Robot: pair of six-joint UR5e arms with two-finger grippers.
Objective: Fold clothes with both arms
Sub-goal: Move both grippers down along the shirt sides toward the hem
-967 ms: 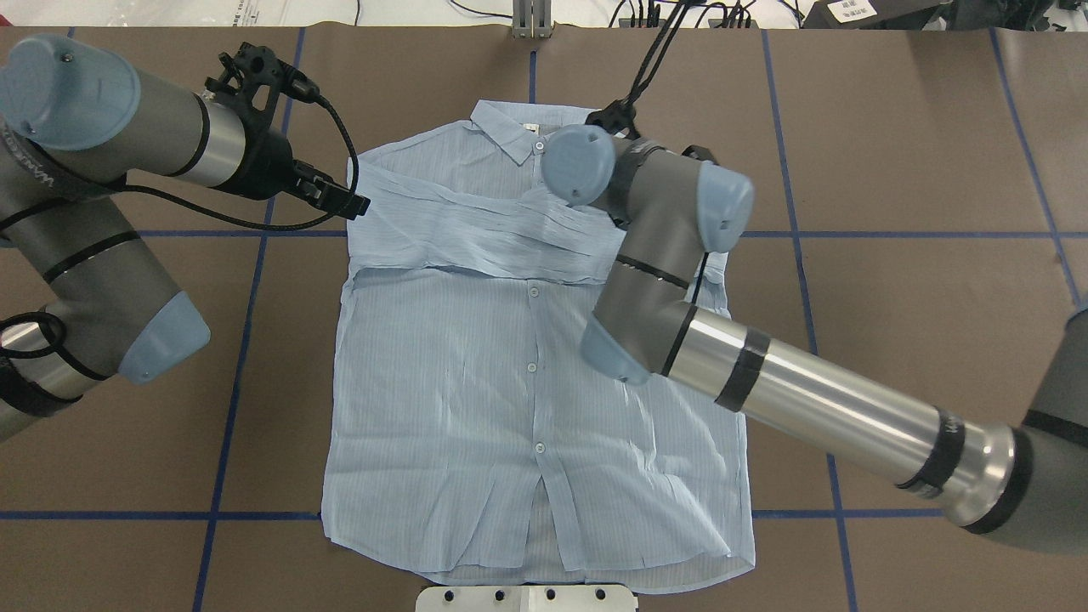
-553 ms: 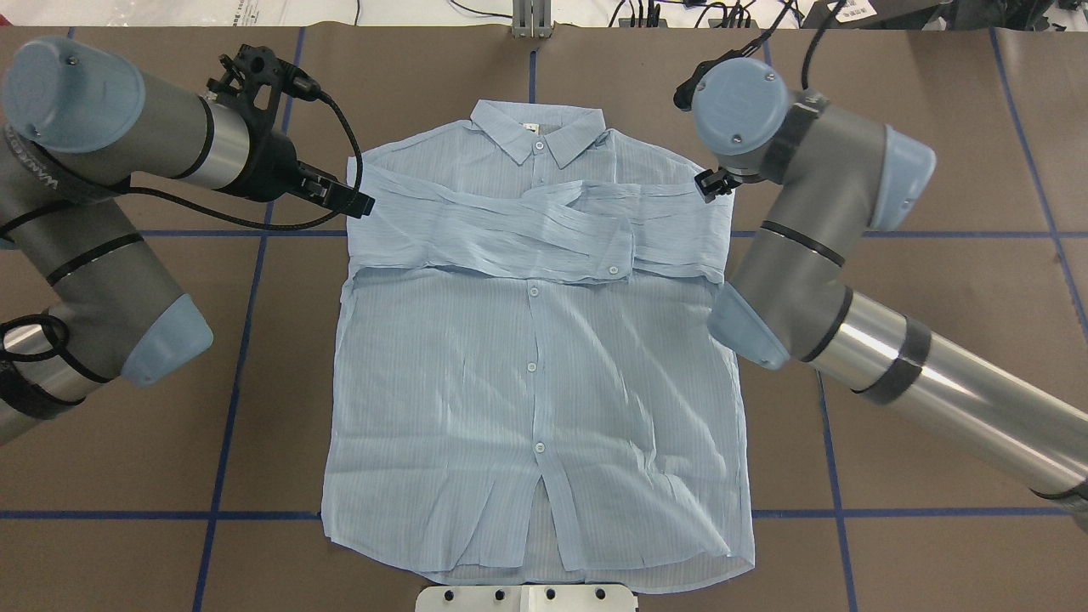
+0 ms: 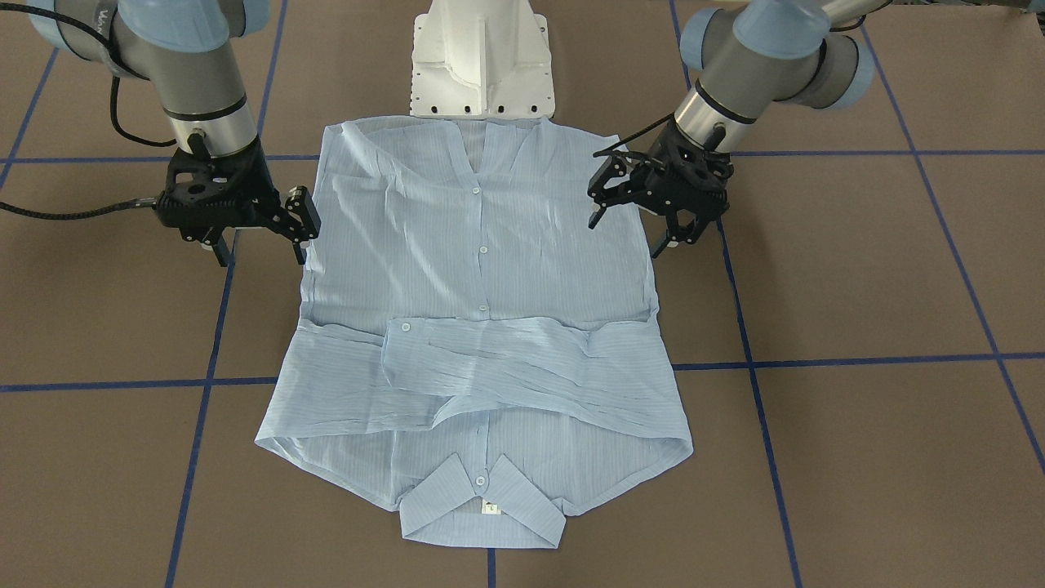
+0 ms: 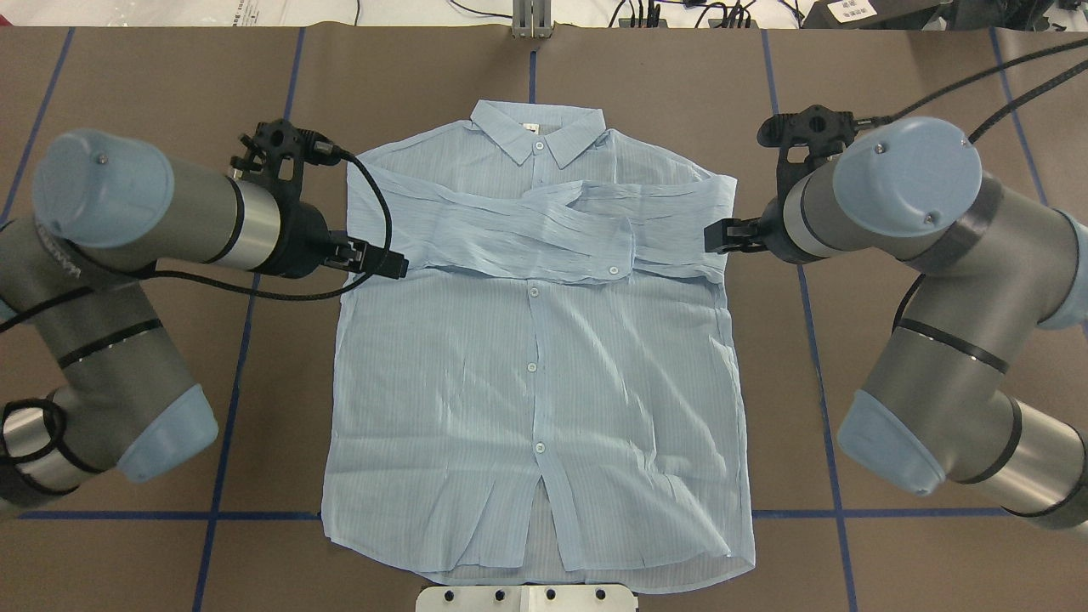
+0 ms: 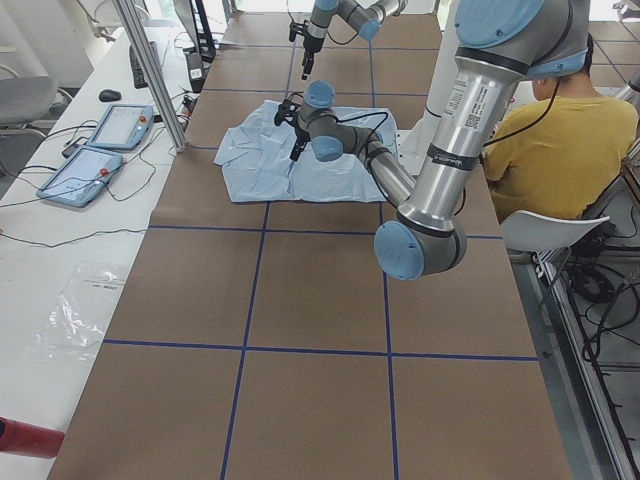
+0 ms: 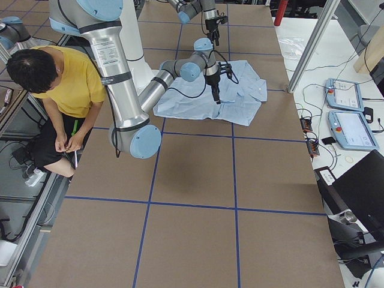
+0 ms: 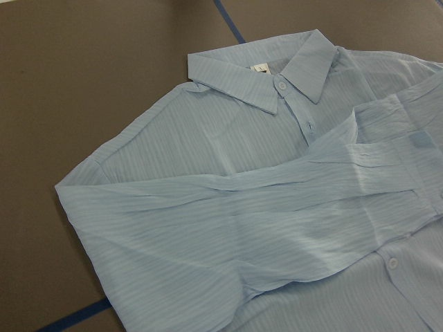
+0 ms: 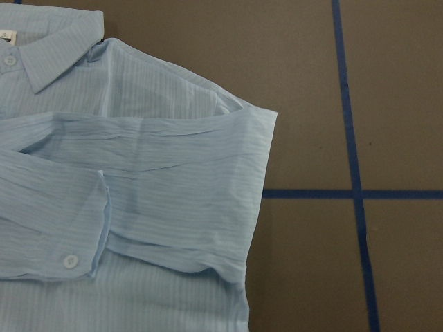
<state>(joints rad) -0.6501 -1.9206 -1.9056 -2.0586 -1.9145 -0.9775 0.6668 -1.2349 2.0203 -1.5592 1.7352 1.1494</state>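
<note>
One pale-blue button-up shirt lay flat in the middle of the brown table. Its collar was at the far end and its two sleeves were crossed over the chest. Four white buttons showed down the front and a fifth on one cuff. Two grippers flanked the shirt: the left gripper straddled its left edge and the right gripper sat just beside its right edge. Both had their fingers spread and gripped nothing.
</note>
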